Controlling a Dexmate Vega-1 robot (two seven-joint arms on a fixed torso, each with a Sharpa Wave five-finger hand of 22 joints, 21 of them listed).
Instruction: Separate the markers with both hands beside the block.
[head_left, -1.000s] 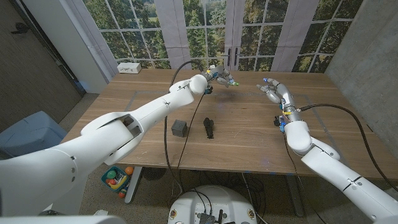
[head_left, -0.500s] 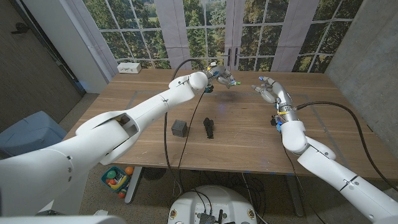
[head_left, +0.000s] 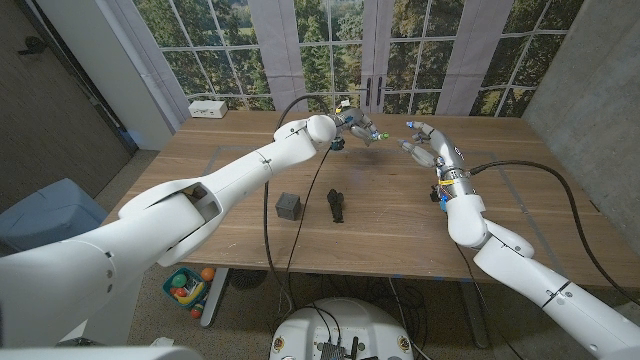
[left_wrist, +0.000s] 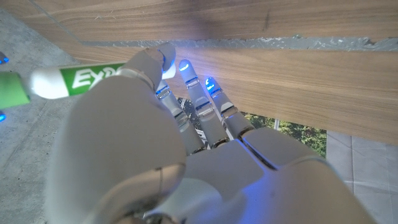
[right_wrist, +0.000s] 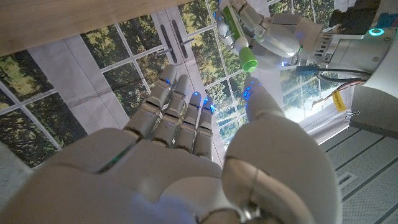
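The left hand (head_left: 352, 124) holds a green marker (left_wrist: 56, 82) lettered "EX" above the wooden table (head_left: 400, 215); the right hand (head_left: 420, 145) is spread, empty. Block (head_left: 290, 206) rests nearer; tall windows (head_left: 330, 50) behind.

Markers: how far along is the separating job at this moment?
Done: the left hand holds a green-capped marker lifted above the table. In hand: the right hand, fingers apart and holding nothing, is near that marker. Left: a dark marker lies beside the block; nothing is pulled apart.
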